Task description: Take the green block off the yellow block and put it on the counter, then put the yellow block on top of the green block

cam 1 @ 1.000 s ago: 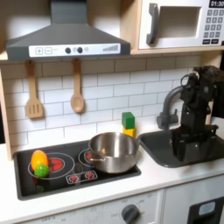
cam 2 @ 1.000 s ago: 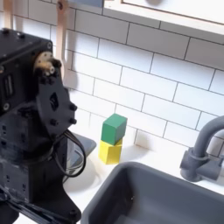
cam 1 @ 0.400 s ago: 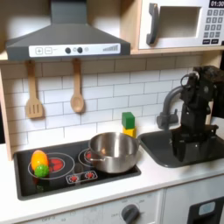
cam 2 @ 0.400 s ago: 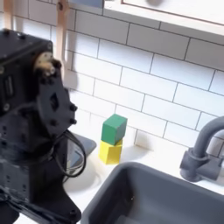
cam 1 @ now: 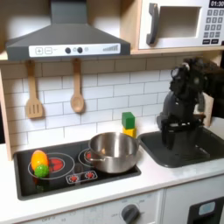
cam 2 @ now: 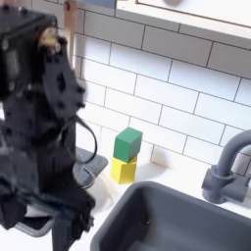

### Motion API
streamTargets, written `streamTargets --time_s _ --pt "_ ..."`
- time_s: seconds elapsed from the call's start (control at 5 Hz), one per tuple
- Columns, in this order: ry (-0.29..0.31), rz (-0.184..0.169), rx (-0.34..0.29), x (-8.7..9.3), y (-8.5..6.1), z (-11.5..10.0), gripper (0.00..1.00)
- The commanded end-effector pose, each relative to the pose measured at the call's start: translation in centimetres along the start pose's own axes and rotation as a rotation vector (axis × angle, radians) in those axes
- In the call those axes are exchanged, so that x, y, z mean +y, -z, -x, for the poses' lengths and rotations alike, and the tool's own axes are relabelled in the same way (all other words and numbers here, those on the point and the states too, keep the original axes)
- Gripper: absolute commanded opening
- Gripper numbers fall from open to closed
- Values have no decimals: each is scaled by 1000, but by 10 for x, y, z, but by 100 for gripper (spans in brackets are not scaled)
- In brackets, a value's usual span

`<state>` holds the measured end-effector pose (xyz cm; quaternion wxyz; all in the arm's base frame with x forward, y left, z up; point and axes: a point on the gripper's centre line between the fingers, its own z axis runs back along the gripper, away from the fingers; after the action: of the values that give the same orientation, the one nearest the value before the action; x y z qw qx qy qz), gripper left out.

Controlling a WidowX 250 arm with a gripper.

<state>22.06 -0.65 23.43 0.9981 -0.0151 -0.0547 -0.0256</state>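
No part of the task is done. The green block [cam 1: 129, 120] sits squarely on the yellow block [cam 2: 123, 171], and the stack stands on the counter [cam 2: 101, 201] against the tiled wall, just left of the sink [cam 2: 186, 222]. The gripper [cam 2: 65, 234] hangs near the sink's edge, apart from the stack; it is open. Both the lift-off and the restacking remain.

wide frontal view, close side view, both showing stacked blocks
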Motion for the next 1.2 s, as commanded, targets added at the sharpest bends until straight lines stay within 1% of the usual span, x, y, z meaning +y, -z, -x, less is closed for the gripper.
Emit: streamTargets --time_s 0.0,0.2,0.4,0.6,0.8,1.0 --pt "-41 -14 -15 20 3 -22 100" --pt "-48 -40 -13 31 6 -33 100" --pt "-63 -48 -18 40 10 -44 100" --pt "-78 -46 -23 48 16 -50 100" --pt "-80 -51 -25 58 23 -57 100" --pt "-92 -57 -33 68 26 -64 100"
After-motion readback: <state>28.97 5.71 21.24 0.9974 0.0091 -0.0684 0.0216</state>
